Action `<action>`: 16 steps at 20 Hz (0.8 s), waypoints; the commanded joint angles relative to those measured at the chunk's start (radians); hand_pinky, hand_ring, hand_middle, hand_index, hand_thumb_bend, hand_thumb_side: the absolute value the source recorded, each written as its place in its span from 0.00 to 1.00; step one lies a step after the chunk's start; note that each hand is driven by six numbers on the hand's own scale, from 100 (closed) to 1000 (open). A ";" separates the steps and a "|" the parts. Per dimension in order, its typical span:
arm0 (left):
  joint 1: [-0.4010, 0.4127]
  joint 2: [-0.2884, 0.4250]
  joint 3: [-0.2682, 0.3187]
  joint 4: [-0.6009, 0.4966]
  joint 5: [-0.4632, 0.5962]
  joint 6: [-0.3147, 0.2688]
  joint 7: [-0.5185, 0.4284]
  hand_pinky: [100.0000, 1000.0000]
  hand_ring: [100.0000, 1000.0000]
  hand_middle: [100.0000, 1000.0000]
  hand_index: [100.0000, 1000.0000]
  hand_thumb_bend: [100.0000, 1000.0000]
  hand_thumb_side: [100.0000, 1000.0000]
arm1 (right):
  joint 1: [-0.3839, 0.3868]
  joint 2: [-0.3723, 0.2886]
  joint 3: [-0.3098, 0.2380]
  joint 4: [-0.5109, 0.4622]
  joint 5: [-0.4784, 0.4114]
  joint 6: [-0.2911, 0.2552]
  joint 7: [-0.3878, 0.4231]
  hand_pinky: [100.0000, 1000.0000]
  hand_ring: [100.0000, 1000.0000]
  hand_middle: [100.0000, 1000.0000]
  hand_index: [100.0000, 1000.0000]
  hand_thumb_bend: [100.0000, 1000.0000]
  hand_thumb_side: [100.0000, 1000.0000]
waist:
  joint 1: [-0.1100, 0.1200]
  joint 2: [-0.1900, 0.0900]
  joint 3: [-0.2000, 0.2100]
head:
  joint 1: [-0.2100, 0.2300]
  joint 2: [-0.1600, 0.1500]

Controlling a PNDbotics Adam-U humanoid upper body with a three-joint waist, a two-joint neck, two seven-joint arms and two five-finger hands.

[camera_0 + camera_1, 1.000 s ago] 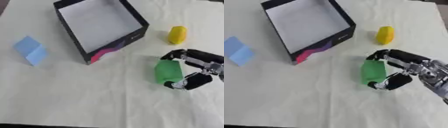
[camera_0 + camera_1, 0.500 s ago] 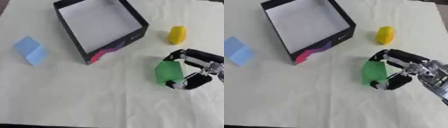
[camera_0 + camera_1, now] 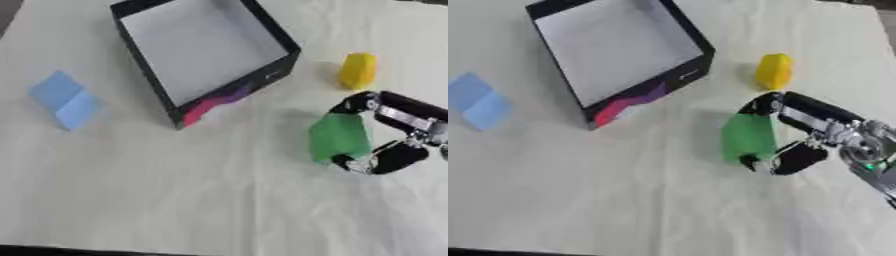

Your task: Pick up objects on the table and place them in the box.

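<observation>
Your green object point(image 3: 748, 138) sits inside the right hand point(image 3: 811, 135), which comes in from the right side. The fingers point(image 3: 765, 103) curl over its far edge and the thumb point(image 3: 785, 161) hooks under its near edge, so the hand is clamped on it from the right, with the green face turned away from the palm. You cannot tell from these views whether the object is lifted or resting on the surface point(image 3: 219, 200); a soft shadow lies just to its left.

Just beyond the fingers, on the far side of the hand, a yellow object point(image 3: 358, 70) lies on the surface, near the knuckles but not touching them.

Further out, to the far left of the hand, the box point(image 3: 206, 105) stands open with black walls, a pale floor and a pink-and-purple patch at its near corner. Nothing shows inside it. Its near right side faces the green object, and a strip of bare surface lies between them.

Well beyond the box, far to the left of your hand, a light blue object point(image 3: 66, 99) lies flat on the surface, apart from everything else.

Your left hand shows in neither view.
</observation>
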 commanded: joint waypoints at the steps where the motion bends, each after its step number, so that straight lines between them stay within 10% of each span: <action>1: -0.003 0.028 0.017 -0.023 -0.008 -0.002 0.007 0.65 0.52 0.76 0.79 0.34 0.55 | -0.064 -0.067 -0.063 -0.015 -0.082 -0.050 -0.042 0.82 0.60 0.47 0.60 0.02 0.00 | 0.005 -0.031 0.000 | 0.002 -0.008; 8: -0.031 0.025 0.020 -0.051 -0.019 -0.010 0.006 0.66 0.53 0.76 0.80 0.35 0.52 | -0.413 -0.050 -0.067 -0.015 -0.235 0.128 0.003 0.82 0.59 0.47 0.60 0.00 0.00 | 0.007 -0.062 0.024 | -0.026 0.004; 12: -0.074 0.023 0.026 -0.084 -0.030 -0.018 0.010 0.66 0.55 0.76 0.80 0.36 0.48 | -0.556 0.008 -0.033 0.002 -0.143 0.278 0.012 0.81 0.59 0.48 0.60 0.02 0.00 | 0.009 -0.070 0.049 | -0.055 0.010; 16: -0.139 0.028 0.023 -0.127 -0.043 -0.021 0.001 0.67 0.56 0.76 0.80 0.37 0.45 | -0.681 0.096 0.016 0.174 -0.022 0.313 0.042 0.82 0.60 0.48 0.60 0.00 0.00 | 0.014 -0.071 0.081 | -0.087 0.012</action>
